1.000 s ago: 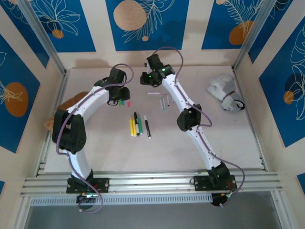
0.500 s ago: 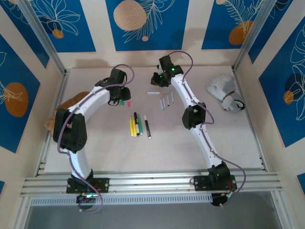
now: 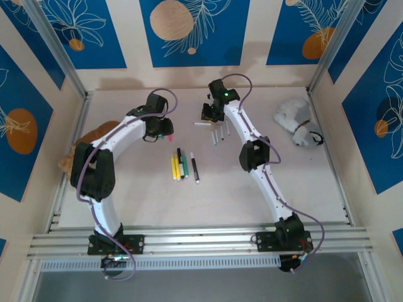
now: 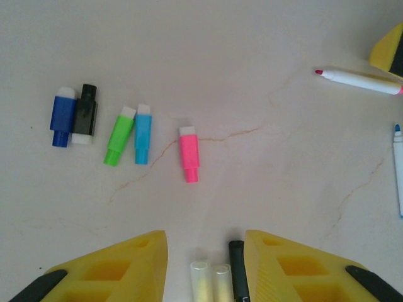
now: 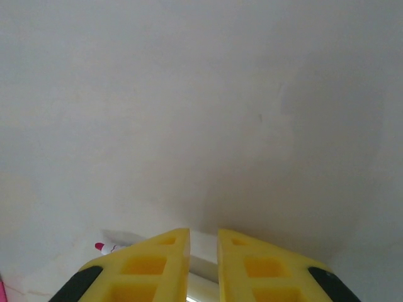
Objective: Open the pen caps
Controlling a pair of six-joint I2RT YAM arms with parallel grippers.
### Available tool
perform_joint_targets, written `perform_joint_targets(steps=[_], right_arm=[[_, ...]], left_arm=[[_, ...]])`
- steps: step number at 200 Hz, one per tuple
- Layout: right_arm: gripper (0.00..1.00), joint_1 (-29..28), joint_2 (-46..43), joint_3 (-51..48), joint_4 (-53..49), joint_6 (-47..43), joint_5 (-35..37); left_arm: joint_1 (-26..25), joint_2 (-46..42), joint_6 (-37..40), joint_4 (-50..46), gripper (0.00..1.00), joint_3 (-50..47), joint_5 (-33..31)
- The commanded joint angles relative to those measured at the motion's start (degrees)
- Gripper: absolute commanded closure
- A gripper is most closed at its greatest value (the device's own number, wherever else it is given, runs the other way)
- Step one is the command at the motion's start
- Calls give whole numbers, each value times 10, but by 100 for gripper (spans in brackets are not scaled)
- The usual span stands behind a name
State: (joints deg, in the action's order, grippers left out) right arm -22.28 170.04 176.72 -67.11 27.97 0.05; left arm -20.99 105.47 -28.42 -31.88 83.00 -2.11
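Hovering over coloured pen caps, left gripper spread, right gripper over white pen, grip unclear

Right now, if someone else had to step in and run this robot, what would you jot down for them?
Left gripper: open, empty, above the table near the removed caps.
Right gripper: jaws nearly together over the pink-tipped pen; I cannot tell whether it grips.
Pen caps: five are off, lying in a loose row: dark blue cap, black cap, green cap, light blue cap, pink cap.
Done: the uncapped pens lie beside the right gripper.
Left: the group of pens mid-table, which look still capped.
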Motion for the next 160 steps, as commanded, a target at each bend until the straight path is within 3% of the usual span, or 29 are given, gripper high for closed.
perform_joint_targets(steps=[1, 160], right_arm=[[80, -15, 12, 40, -77, -15, 29], [87, -59, 6, 40, -206, -51, 55]], left_arm=[[4, -4, -7, 7, 64, -10, 14], [-14, 62, -25, 45, 65, 20, 61]])
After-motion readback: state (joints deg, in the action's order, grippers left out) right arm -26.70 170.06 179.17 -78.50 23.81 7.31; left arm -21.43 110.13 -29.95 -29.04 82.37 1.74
